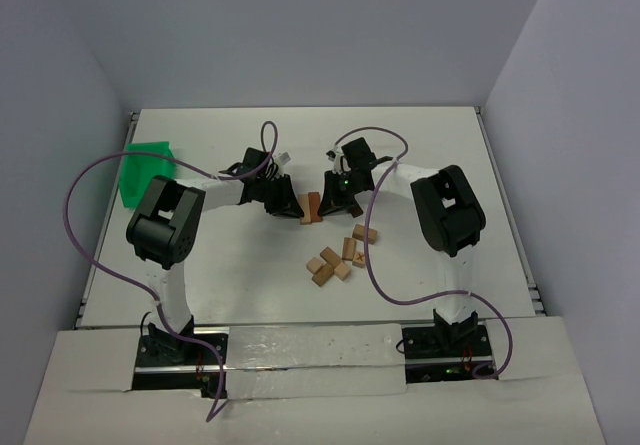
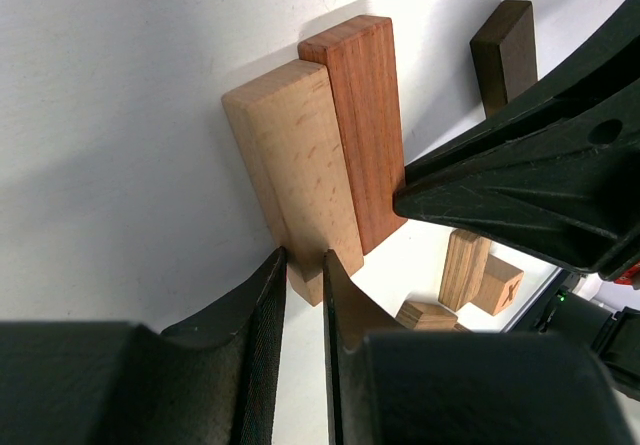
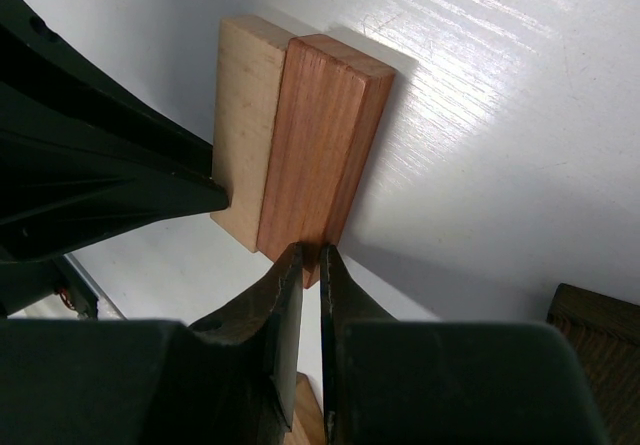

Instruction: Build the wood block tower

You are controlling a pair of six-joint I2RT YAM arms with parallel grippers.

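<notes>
Lying side by side and touching on the white table [image 1: 430,165], a pale tan bar [image 2: 295,155] and a reddish-brown bar [image 2: 365,115] are met at one end by both grippers. The left gripper [image 2: 305,265] is set at the tan bar's end with its fingers a narrow slit apart, wood showing in the slit, though a pinch cannot be told. The right gripper [image 3: 307,260] is open a narrow slit at the reddish bar's end, and the remaining wood blocks [image 1: 340,255] are scattered nearer the arm bases.

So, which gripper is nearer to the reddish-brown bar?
Right. The right gripper is at the end of the reddish-brown bar; the left gripper is at the pale bar beside it.
</notes>
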